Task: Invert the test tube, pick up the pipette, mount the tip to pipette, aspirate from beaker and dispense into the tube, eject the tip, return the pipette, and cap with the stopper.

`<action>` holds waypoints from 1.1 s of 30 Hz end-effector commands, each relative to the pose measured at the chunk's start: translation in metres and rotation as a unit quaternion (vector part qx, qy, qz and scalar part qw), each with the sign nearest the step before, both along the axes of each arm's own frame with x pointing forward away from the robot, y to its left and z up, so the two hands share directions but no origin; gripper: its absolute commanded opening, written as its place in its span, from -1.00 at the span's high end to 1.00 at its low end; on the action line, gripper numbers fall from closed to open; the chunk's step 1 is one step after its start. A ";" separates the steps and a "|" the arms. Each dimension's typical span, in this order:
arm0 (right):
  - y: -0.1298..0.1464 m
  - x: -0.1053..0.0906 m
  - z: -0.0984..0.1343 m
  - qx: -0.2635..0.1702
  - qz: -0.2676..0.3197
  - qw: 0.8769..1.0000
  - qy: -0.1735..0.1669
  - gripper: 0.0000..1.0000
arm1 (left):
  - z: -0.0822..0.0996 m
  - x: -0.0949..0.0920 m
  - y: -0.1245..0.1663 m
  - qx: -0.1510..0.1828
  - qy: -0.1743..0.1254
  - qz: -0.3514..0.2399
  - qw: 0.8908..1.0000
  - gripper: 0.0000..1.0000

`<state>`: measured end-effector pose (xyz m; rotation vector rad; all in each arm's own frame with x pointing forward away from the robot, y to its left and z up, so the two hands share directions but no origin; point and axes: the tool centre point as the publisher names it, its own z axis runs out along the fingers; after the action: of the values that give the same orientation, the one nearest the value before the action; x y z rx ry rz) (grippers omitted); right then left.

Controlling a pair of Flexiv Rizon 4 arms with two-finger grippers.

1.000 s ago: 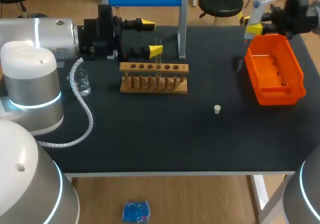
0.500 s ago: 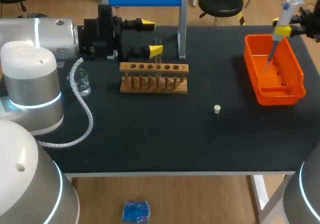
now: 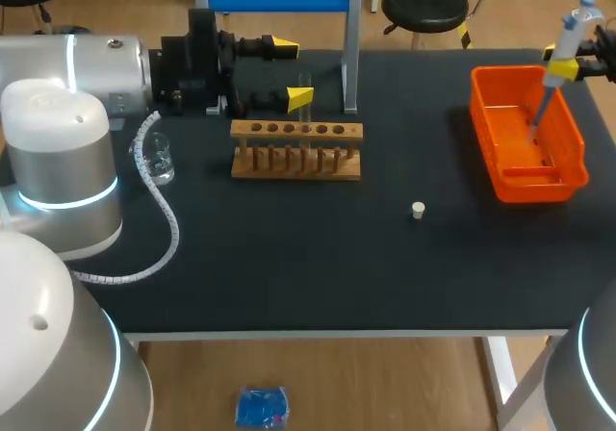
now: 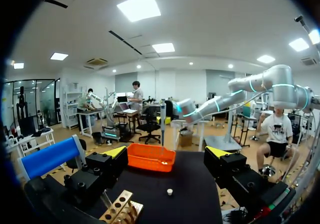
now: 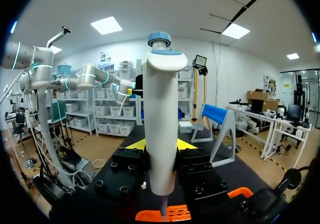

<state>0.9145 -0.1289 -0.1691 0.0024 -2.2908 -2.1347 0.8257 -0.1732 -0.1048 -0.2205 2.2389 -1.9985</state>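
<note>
Pipette [image 3: 574, 29]: in the head view it hangs nearly upright, slightly tilted, over the orange tray [image 3: 491, 166] at the worktop's far right corner, with its thin lower end down inside the tray. The right gripper [image 3: 563, 66] is clamped on the body. This hold leaves the plunger end free and probably serves to mount or eject a tip, but whether a tip is fitted cannot be told. The left gripper [image 3: 292, 69] waits near the far edge with its fingers apart, just behind the wooden rack [image 3: 296, 150]. The test tube [image 3: 305, 87] stands upright at the rack, beside one fingertip, ready to receive liquid. The beaker [image 3: 160, 158] stands toward the left edge. The stopper [image 3: 418, 210] lies alone mid-worktop, uncapped work pending.

Left wrist view: the left gripper [image 4: 166, 152] is spread wide and holds nothing. Ahead of it lie the rack [image 4: 119, 207], the stopper [image 4: 170, 191], the tray [image 4: 150, 160] and the pipette [image 4: 162, 121].

Right wrist view: the right gripper [image 5: 161, 145] grips the pipette [image 5: 161, 109] from both sides, with the tray [image 5: 177, 214] under its lower end.
</note>
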 end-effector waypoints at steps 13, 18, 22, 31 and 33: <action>-0.015 0.000 -0.025 0.003 0.032 0.999 0.012 1.00 | -0.001 0.000 0.000 -0.001 -0.001 0.000 1.000 -1.00; -0.016 -0.001 -0.029 -0.001 0.035 0.999 0.014 1.00 | -0.001 0.000 0.000 -0.001 -0.001 0.000 1.000 -1.00; -0.016 -0.001 -0.031 0.000 0.038 0.999 0.016 1.00 | -0.001 0.000 0.000 -0.001 -0.001 0.000 1.000 -1.00; -0.016 -0.001 -0.032 0.000 0.042 0.999 0.018 1.00 | -0.001 0.000 0.000 -0.001 -0.001 0.000 1.000 -1.00; -0.016 -0.001 -0.032 0.000 0.042 0.999 0.018 1.00 | -0.001 0.000 0.000 -0.001 -0.001 0.000 1.000 -1.00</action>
<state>0.9112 -0.1431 -0.2005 0.0507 -2.2323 -2.0821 0.8257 -0.1732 -0.1048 -0.2205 2.2389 -1.9985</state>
